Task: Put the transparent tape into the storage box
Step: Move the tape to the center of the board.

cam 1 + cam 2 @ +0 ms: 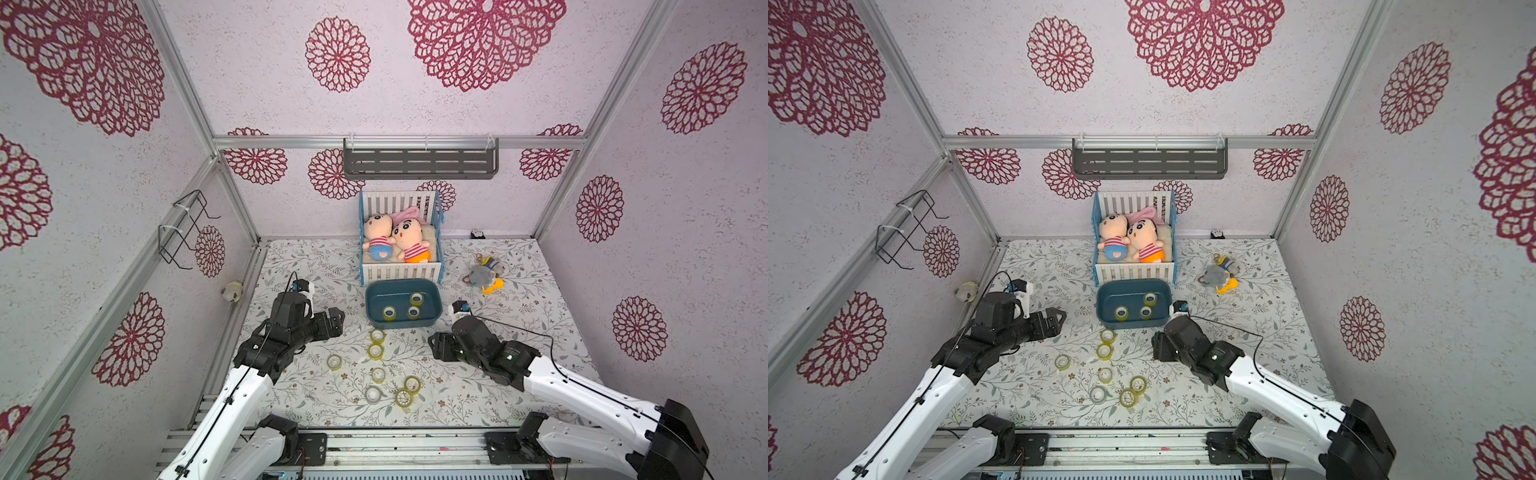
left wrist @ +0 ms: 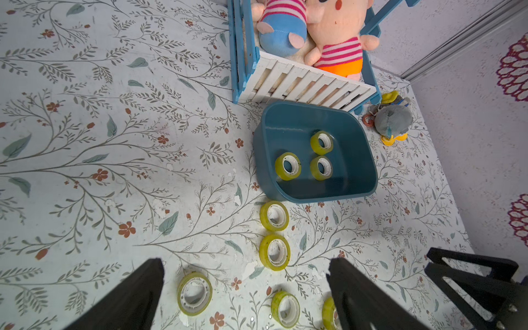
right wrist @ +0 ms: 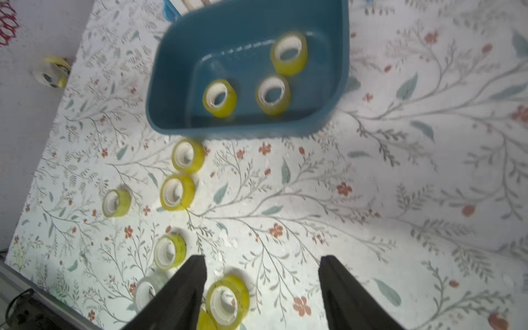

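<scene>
The teal storage box (image 1: 384, 294) stands in front of the crib and holds three yellowish rolls of transparent tape (image 1: 389, 313). The left wrist view looks into the box (image 2: 288, 134), and so does the right wrist view (image 3: 183, 71). Several more rolls lie on the table in front of it, the nearest roll (image 1: 377, 336) just off its front wall. My left gripper (image 1: 338, 318) hovers left of the box, open and empty (image 2: 245, 261). My right gripper (image 1: 434, 345) hovers at the box's front right, open (image 3: 262, 257), and a table roll (image 3: 227, 303) shows below by one finger.
A white-slatted blue toy crib (image 1: 401, 272) with two plush dolls stands behind the box. A grey plush toy (image 1: 484, 276) lies to the right, and a small plush (image 1: 232, 291) sits at the left wall. A wire rack (image 1: 183, 228) and a grey shelf (image 1: 419, 162) hang on the walls.
</scene>
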